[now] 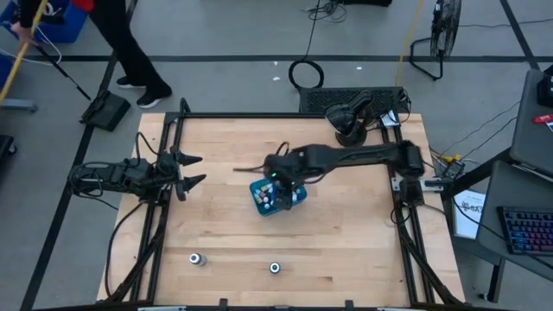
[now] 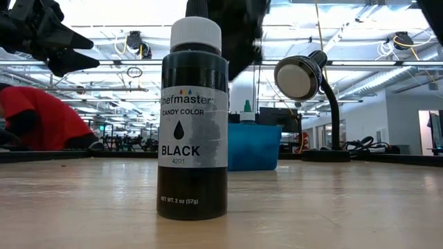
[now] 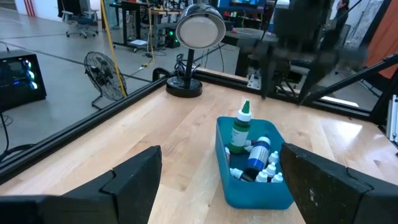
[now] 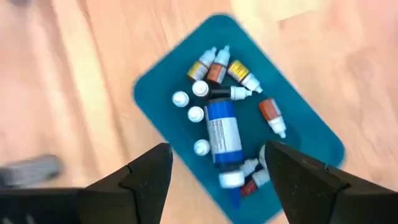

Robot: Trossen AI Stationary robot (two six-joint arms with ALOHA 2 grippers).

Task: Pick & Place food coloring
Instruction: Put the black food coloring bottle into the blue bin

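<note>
While the right hand [image 4: 214, 171] hangs open and empty above the tray [image 4: 158, 81], table edges seem distant.

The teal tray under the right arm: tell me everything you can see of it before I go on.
The teal tray is a rectangular tub with rounded corners and raised walls, plastic by its look. It sits flat on the wooden table near the middle, skewed to the edges. Inside lie small food coloring bottles with white caps, a larger blue bottle on its side, and one green bottle standing upright. The right gripper hangs open above it, apart from it.
</note>
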